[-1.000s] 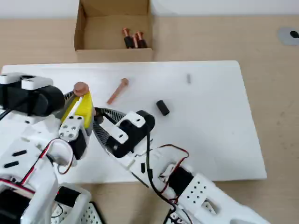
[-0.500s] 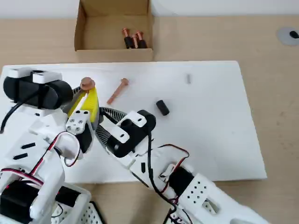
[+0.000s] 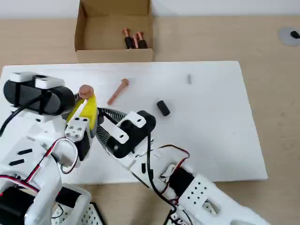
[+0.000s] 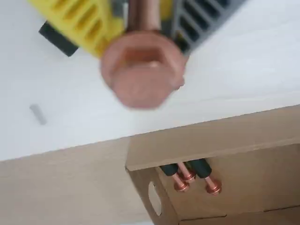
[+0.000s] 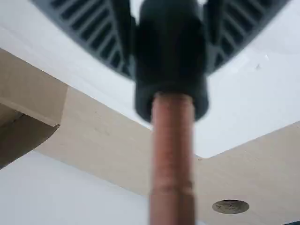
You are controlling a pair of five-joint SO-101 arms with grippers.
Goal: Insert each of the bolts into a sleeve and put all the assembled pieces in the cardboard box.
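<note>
My left gripper, with one yellow finger, is shut on a copper bolt near the board's left side; its hexagonal head faces the left wrist camera. My right gripper is shut on a black sleeve, and the bolt's shaft enters the sleeve's end. A loose bolt and a loose black sleeve lie on the white board. The cardboard box behind the board holds three assembled pieces.
A small grey pin lies on the board toward the back right. The two arms' bodies and cables crowd the board's front left. A round grey fitting is set in the wooden table at the far right.
The left gripper with its bolt moved a little toward the box, then came back toward the right gripper. The right arm has hardly moved.
</note>
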